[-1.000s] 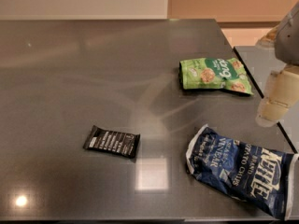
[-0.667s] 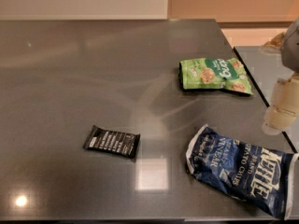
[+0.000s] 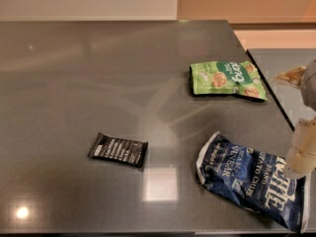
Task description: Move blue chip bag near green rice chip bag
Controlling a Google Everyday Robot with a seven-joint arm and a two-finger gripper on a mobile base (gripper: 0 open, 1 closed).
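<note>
Sinking since a second ago toward the right end of the blue chip bag (image 3: 249, 181), the tool (image 3: 300, 154), wide open, seems mid-approach; next it must grip that bag, lying well apart from the green rice chip bag (image 3: 227, 78) beyond it.

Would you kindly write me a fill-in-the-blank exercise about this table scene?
The dark grey table holds ____ snack packages.
The smallest, a flat wrapper bar, is ____.
Both the crinkled navy-blue chip bag and the flat bright-green rice chip bag carry ____ lettering.
The cream gripper is at the picture's ____ edge, beside the navy-blue bag.
Missing words: three; black; white; right.
</note>
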